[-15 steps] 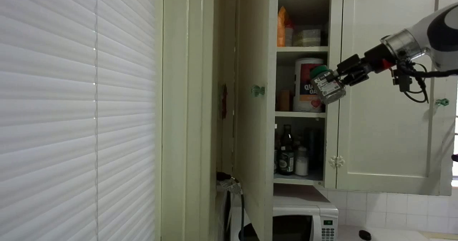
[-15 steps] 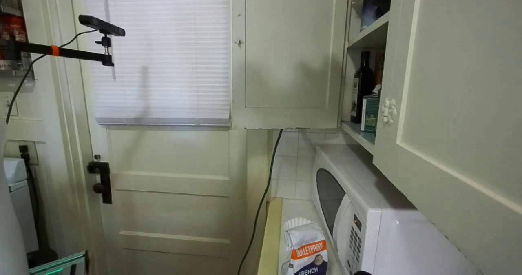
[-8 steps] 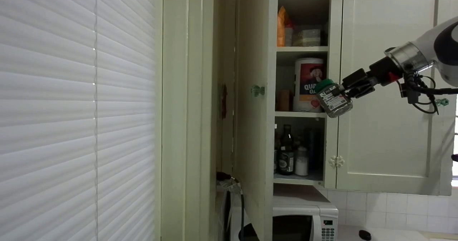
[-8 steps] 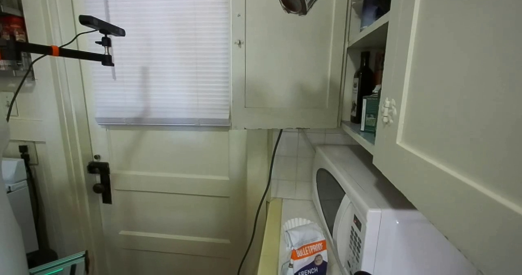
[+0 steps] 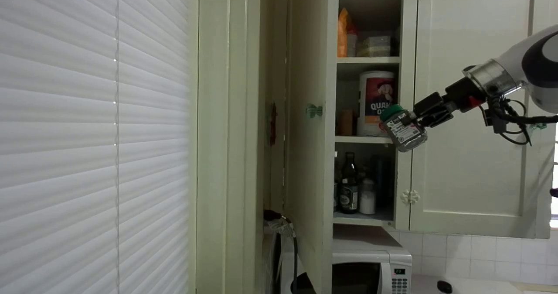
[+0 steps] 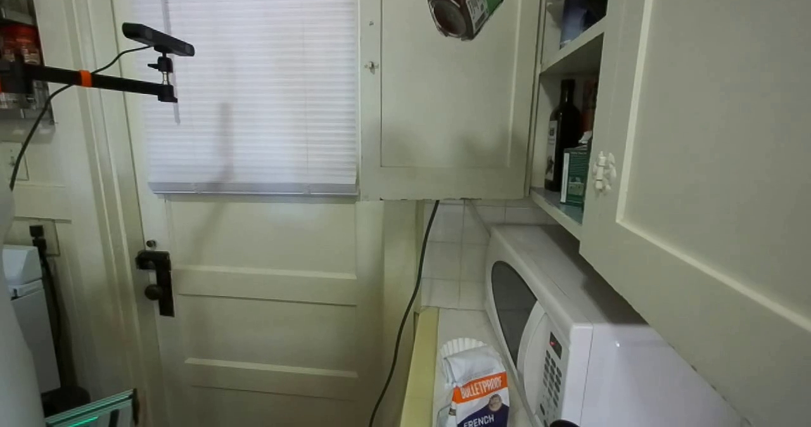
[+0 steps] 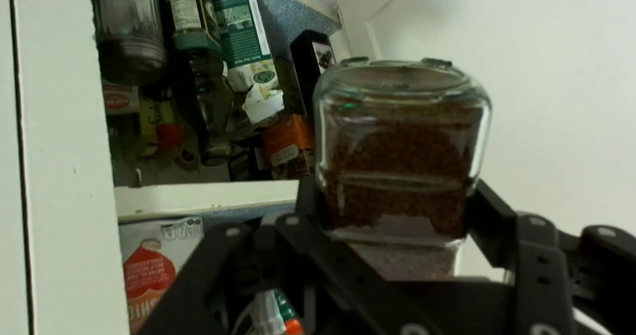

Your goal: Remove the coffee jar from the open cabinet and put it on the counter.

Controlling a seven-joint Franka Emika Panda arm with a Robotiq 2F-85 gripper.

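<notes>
The coffee jar (image 5: 403, 131), clear glass with a green lid and dark brown contents, is held tilted in front of the open cabinet. My gripper (image 5: 412, 121) is shut on its sides. The jar also shows at the top edge of an exterior view (image 6: 453, 9), base toward that camera. In the wrist view the jar (image 7: 397, 151) sits between both fingers of the gripper (image 7: 397, 208), its lid hidden. The open cabinet (image 5: 364, 139) has several stocked shelves behind the jar. The counter (image 5: 475, 286) lies below, right of the microwave; another stretch of counter (image 6: 451, 320) fronts the microwave.
The open cabinet door (image 5: 307, 176) stands out left of the shelves. A closed cupboard door (image 5: 475, 154) is behind the arm. A white microwave (image 5: 362, 255) sits under the cabinet. A coffee bag (image 6: 475, 389) is on the counter. An oats canister (image 5: 370, 111) and dark bottle (image 5: 348, 193) are shelved.
My gripper has moved down with the jar in it. In both exterior views the jar is lower, and it now shows more fully below one view's top edge.
</notes>
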